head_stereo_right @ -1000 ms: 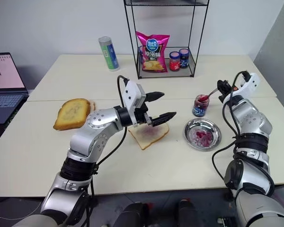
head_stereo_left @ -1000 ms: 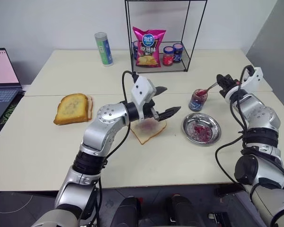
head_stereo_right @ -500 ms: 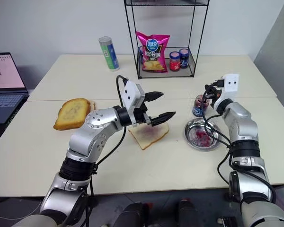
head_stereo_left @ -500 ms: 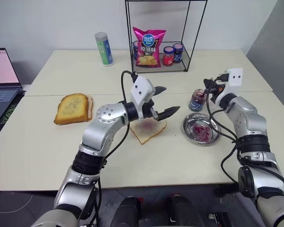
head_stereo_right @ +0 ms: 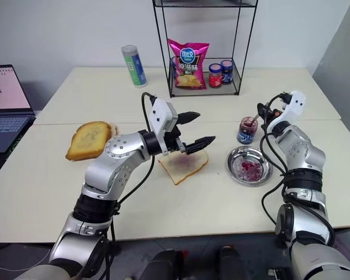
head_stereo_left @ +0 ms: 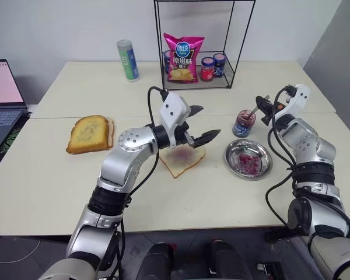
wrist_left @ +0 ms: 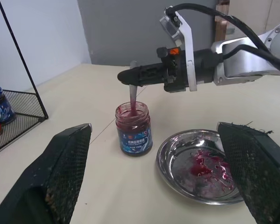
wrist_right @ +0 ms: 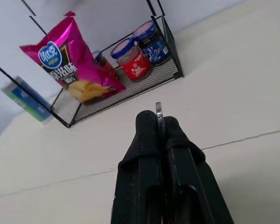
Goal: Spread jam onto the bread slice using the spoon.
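Head view: the bread slice [head_stereo_left: 182,160] lies mid-desk [head_stereo_left: 58,175], jam-stained at its middle, with bare desk toward 6 o'clock. The left gripper [head_stereo_left: 201,124] hangs over its 1 o'clock edge, fingers wide apart. At 3 o'clock sits the dish [head_stereo_left: 248,158], the jam [head_stereo_left: 243,123] jar just beyond.

Left wrist view: the right gripper [wrist_left: 130,76], clamped on the spoon [wrist_left: 132,93], holds its bowl inside the jar; the dish sits close beside the jar.

Right wrist view: the handle's tip pokes out between the pressed-together fingers [wrist_right: 147,140]; the rack [wrist_right: 126,88] stands well beyond.

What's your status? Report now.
Right gripper shut on slim silver spoon, bowl dipped in small glass jam jar. Left gripper open above pale bread slice. Nothing blocking.
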